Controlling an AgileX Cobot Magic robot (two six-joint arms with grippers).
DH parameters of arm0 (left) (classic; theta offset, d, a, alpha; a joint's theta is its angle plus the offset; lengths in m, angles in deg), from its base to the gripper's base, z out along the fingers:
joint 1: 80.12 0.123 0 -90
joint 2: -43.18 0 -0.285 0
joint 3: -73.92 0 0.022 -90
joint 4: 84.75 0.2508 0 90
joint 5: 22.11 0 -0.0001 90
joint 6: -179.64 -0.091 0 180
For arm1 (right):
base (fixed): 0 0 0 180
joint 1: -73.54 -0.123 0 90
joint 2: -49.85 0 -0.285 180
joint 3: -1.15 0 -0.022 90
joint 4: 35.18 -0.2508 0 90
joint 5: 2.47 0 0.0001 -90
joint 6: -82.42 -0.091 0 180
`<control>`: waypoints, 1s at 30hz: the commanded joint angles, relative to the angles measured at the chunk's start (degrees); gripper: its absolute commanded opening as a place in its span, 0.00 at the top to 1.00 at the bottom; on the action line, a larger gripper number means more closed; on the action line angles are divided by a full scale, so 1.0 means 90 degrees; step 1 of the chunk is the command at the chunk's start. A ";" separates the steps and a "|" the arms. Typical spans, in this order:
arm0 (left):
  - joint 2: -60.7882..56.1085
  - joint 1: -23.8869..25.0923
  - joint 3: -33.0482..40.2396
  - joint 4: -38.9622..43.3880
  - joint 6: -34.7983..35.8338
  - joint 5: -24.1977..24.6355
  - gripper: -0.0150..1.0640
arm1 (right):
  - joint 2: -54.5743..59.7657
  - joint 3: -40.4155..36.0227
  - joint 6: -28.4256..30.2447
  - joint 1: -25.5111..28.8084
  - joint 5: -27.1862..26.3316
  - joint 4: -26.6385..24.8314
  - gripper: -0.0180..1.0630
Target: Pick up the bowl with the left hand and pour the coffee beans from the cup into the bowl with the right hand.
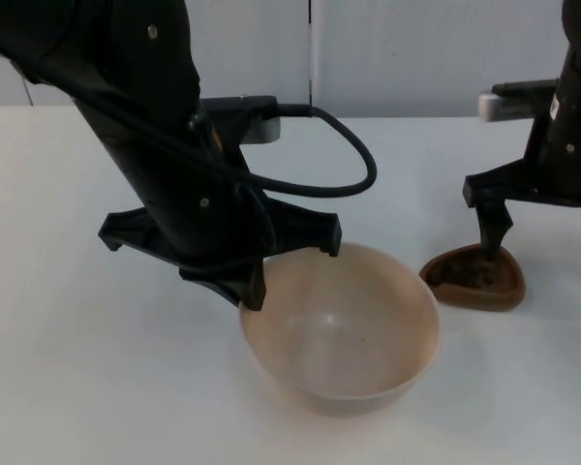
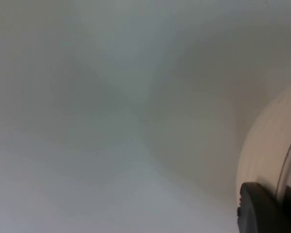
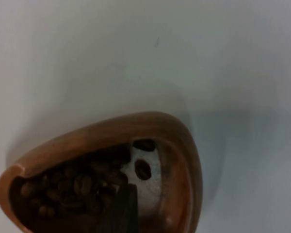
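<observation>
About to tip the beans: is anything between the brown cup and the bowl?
Nothing visible. Bare table separates the cup from the bowl. The right gripper has one finger inside the cup; the left gripper is at the bowl's rim.

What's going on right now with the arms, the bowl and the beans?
Left gripper at the cream bowl's rim. Right gripper has one finger dipped into the brown cup; coffee beans inside it. Nothing between cup and bowl.
</observation>
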 commanded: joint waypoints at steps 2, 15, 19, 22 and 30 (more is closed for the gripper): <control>-0.0104 -0.0034 -0.0016 0.0010 0.0051 -0.0050 0.99 | 0.0151 0.0054 -0.0032 -0.0029 -0.0050 0.0010 0.11; -0.0104 -0.0034 -0.0016 0.0010 0.0051 -0.0050 0.99 | 0.0386 0.0017 -0.0165 -0.0029 -0.0419 0.0034 0.21; -0.0104 -0.0034 -0.0016 0.0010 0.0051 -0.0050 0.99 | 0.0386 0.0017 -0.0153 -0.0029 -0.0433 0.0034 0.22; -0.0104 -0.0034 -0.0016 0.0010 0.0051 -0.0050 0.99 | 0.0386 0.0017 -0.0151 -0.0029 -0.0461 0.0034 0.22; -0.0104 -0.0034 -0.0016 0.0010 0.0051 -0.0050 0.99 | 0.0414 -0.0205 -0.0097 -0.0029 -0.0692 0.0034 0.22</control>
